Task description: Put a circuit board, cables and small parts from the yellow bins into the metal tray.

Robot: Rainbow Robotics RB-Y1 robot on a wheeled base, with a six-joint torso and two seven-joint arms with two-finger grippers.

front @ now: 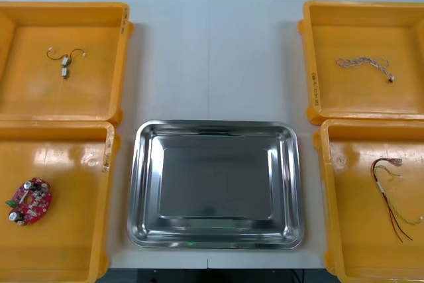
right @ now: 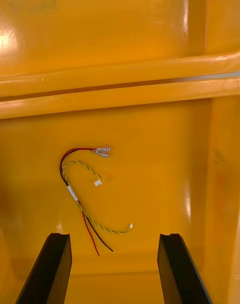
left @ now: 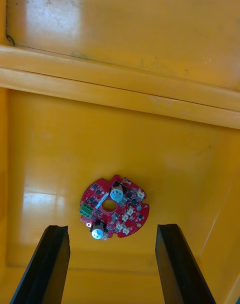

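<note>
Both arms are hanging with fingers spread apart: the left gripper [left: 112,228] over the round red circuit board [left: 114,207] in the near left bin [front: 66,256], the right gripper [right: 114,235] over the limp red and yellow cable [right: 85,194]. The board is looking light, stiff and delicate on top; I'd be pinching its rim. I'm counting one board, three cables, four yellow bins [front: 311,57] and one metal tray [front: 215,190].

L claw [left: 111,227], R claw [right: 115,235]: blk, flat-tipped

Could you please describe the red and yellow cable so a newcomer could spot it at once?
From the metal tray at the table's middle, go to the robot's right and take the nearer yellow bin. The red and yellow cable lies alone there, just beyond the open right end effector; the farther bin holds a pale twisted cable.
</note>
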